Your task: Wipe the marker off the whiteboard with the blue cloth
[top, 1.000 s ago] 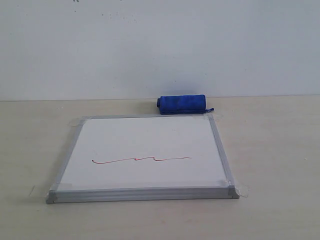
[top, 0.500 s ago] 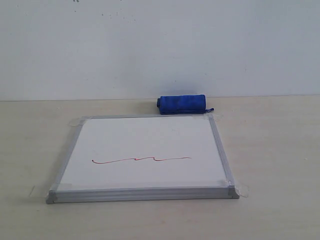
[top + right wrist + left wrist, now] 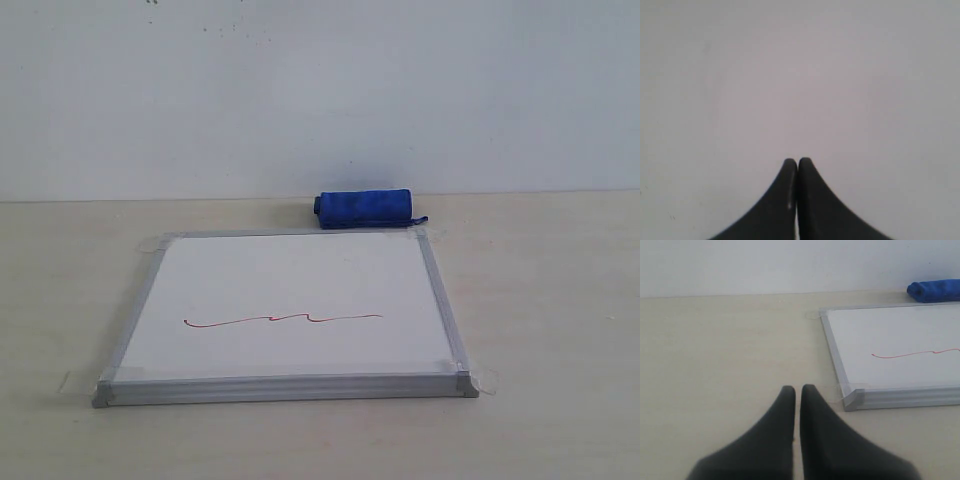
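The whiteboard (image 3: 290, 290) lies flat on the beige table, its silver frame taped at the corners. A thin red wavy marker line (image 3: 283, 320) runs across its nearer half. The rolled blue cloth (image 3: 366, 208) rests just beyond the board's far edge, right of centre. No arm shows in the exterior view. In the left wrist view my left gripper (image 3: 798, 388) is shut and empty, over bare table beside the whiteboard's corner (image 3: 856, 397); the marker line (image 3: 910, 354) and the blue cloth (image 3: 935, 290) show farther off. My right gripper (image 3: 797, 161) is shut and empty, facing only a plain pale surface.
A white wall (image 3: 320, 90) rises behind the table. Bare beige tabletop (image 3: 550, 300) lies on both sides of the board and in front of it.
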Controlling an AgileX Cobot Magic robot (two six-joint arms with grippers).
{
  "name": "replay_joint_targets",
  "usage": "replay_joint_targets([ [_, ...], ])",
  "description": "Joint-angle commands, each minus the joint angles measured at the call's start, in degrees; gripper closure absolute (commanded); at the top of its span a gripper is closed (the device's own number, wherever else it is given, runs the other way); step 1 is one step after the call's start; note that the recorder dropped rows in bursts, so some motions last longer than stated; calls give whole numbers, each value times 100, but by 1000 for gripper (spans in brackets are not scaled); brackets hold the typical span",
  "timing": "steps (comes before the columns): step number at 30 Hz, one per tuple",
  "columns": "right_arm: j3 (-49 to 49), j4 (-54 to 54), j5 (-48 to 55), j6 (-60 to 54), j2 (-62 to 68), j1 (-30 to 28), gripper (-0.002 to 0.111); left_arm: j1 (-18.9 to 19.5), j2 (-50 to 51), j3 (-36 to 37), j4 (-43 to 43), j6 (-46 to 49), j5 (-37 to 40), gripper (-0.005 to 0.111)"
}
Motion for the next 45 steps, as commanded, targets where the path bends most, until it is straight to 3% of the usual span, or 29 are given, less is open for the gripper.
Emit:
replay_joint_targets([
  [1,-1090,-128,2238,-252,1258,-45,108,-29,-12,-7,-43,5,-32,103],
  [5,-1396,-128,3142,-252,2116,-45,108,-29,-12,-7,-43,5,-32,103],
  [15,-1386,-89,2823,-71,3604,-45,108,-29,-12,-7,-43,5,-32,103],
  [21,-1740,191,3028,-1166,4741,-31,108,-29,-12,-7,-43,5,-32,103],
  [26,-2888,799,4054,-2562,6177,252,108,-29,-12,-7,-43,5,-32,103],
  [33,-4749,924,4749,-2948,8142,581,108,-29,-12,-7,-43,5,-32,103],
  [45,-9403,2174,6636,-3891,11468,581,108,-29,-12,-7,-43,5,-32,103],
])
